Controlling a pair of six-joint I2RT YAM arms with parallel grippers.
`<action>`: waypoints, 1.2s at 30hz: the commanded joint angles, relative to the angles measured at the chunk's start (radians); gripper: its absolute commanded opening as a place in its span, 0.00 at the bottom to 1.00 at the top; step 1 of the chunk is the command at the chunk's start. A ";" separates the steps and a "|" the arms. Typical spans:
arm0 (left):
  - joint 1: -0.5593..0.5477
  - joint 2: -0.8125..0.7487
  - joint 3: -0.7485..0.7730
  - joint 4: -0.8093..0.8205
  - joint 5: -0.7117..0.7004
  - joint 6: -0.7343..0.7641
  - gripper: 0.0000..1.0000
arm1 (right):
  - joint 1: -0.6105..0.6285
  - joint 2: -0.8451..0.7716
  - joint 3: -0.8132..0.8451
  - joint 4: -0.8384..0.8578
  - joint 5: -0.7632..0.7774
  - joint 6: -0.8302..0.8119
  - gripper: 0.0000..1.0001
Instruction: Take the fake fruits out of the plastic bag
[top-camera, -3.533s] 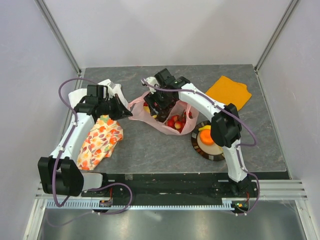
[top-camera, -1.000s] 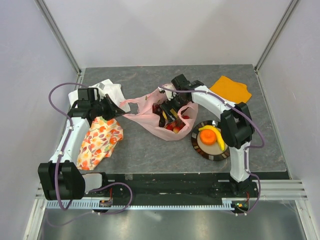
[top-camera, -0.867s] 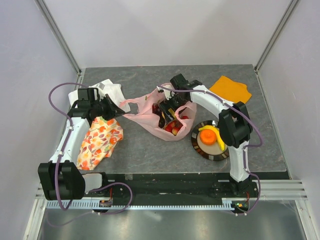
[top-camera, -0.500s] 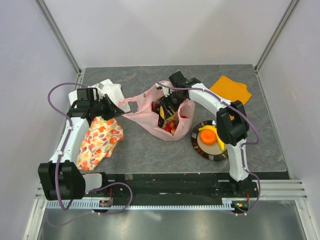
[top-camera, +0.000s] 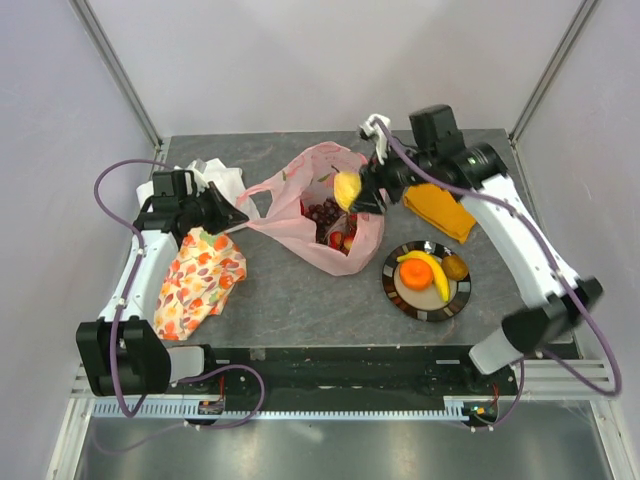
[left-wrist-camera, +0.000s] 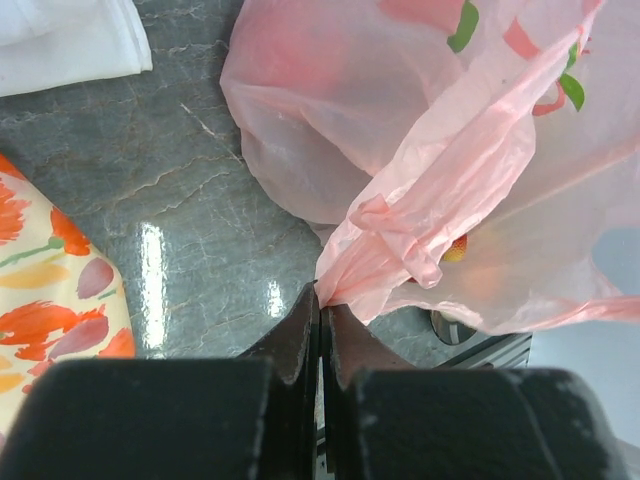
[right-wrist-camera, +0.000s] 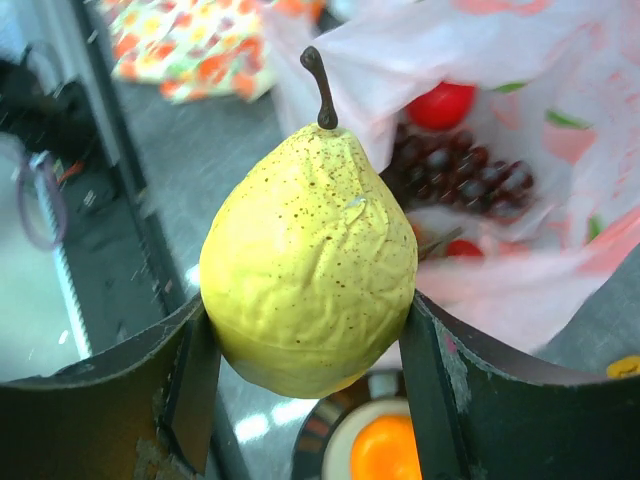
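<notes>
Right fingers have lifted from the crinkly pink plastic bag, a speckled yellow plastic pear clamped between them; left fingers closed tight on the bag. Next: release over striped round plate

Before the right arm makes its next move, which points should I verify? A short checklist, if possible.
1. Grip of the right gripper on the pear, both sides: ok.
2. No plastic of the bag clinging to the pear: ok.
3. Hold of the left gripper on the bag, shut: ok.
4. Room for the pear on the plate beside the orange, banana and brown fruit: cannot tell.
5. Bag emptied: not ok, grapes and red fruits are inside.
</notes>
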 joint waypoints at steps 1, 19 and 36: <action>0.007 -0.003 0.028 0.053 0.024 -0.019 0.02 | 0.010 -0.101 -0.226 -0.100 -0.066 -0.104 0.57; 0.007 -0.002 0.032 0.064 0.060 -0.026 0.01 | -0.386 -0.181 -0.510 -0.274 0.238 -0.633 0.55; 0.036 -0.042 -0.008 0.059 0.058 0.008 0.02 | -0.412 0.118 -0.349 -0.125 0.258 -0.608 0.57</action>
